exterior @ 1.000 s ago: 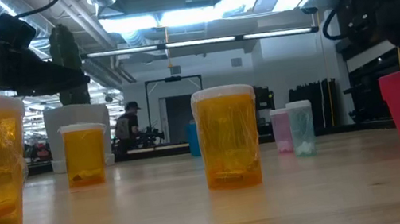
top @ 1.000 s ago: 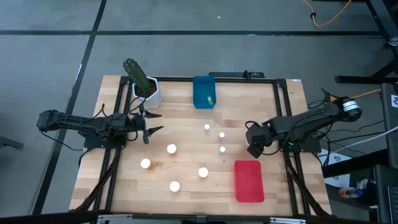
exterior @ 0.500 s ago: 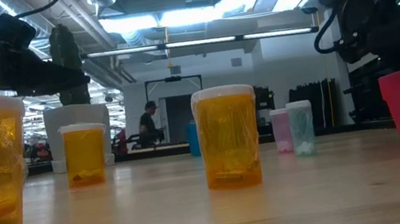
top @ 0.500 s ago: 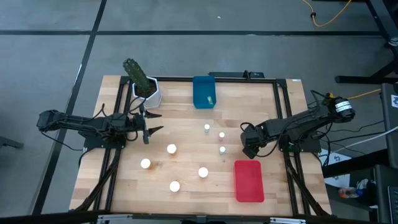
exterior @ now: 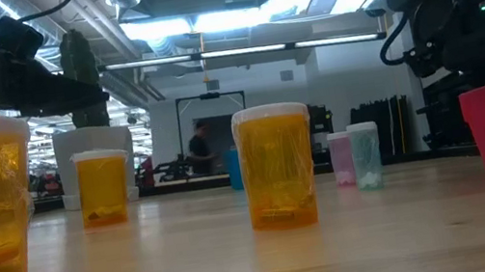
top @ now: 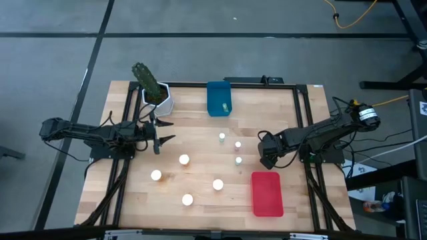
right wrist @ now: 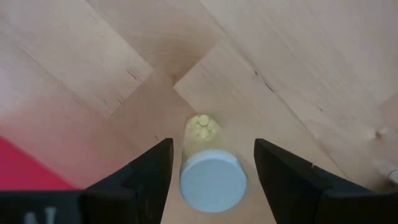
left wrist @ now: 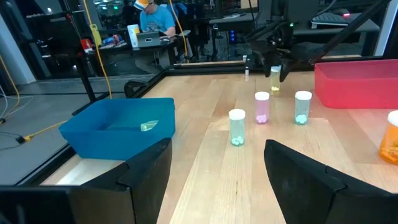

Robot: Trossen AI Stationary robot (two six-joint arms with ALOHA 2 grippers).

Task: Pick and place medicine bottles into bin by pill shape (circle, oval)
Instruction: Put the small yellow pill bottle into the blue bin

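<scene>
Your right end effector (right wrist: pixel 211 163) hovers part open over a small pale bottle (right wrist: pixel 210 171), still standing on the wooden surface (top: pixel 200 143); the wrist view shows the white cap sitting squarely in the gap with yellowish pills at the bottle's base, so the aim looks centred and the body stands upright, which should let it be gripped cleanly. From above, that end effector (top: pixel 268 151) sits just beyond the far edge of the red bin (top: pixel 267 194), with the blue bin (top: pixel 219 99) well apart on its far side; whether these pills count as circle or oval you will have to judge, since they are too small to read with certainty. Three more small bottles (top: pixel 237 145) stand close beside the end effector, toward the middle of the surface, and four orange bottles (top: pixel 184 159) stand farther off in the same direction. One item already lies in the blue bin. Your left end effector (top: pixel 160 139) waits with fingers spread wide and empty, near the cactus pot (top: pixel 160 101), clear of the working arm.
</scene>
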